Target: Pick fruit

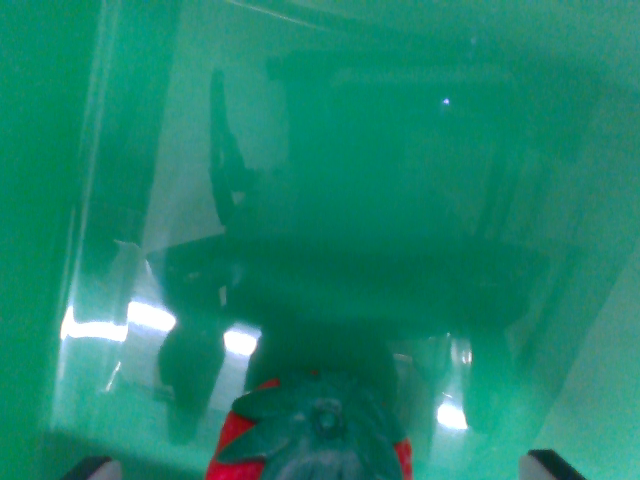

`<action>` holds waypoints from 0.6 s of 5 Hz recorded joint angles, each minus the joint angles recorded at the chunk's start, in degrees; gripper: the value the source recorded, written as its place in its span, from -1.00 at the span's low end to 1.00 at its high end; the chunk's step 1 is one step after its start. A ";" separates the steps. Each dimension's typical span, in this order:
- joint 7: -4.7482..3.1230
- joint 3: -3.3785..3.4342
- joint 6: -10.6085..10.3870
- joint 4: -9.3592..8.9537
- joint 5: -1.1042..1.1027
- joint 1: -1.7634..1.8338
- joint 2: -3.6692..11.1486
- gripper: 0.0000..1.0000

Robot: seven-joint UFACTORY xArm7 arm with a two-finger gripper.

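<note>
A red strawberry (310,435) with a green leafy cap sits at the bottom middle of the wrist view, cap facing the camera. Only the dark tips of my gripper (322,466) show, one fingertip (92,467) at the bottom left and the other at the bottom right. They stand far wider apart than the strawberry, with a gap on each side, so the gripper is open. The strawberry lies inside a glossy green bin (120,150), whose floor fills the view. I cannot tell if the fruit touches the floor.
The bin's green wall rises on the wrist view's left (40,220). A dark, blurred reflection of the arm and gripper (380,230) spreads over the shiny floor, with bright glare spots (150,318) beside it.
</note>
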 joint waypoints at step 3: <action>-0.02 0.01 0.93 0.62 0.04 -0.02 -0.31 1.00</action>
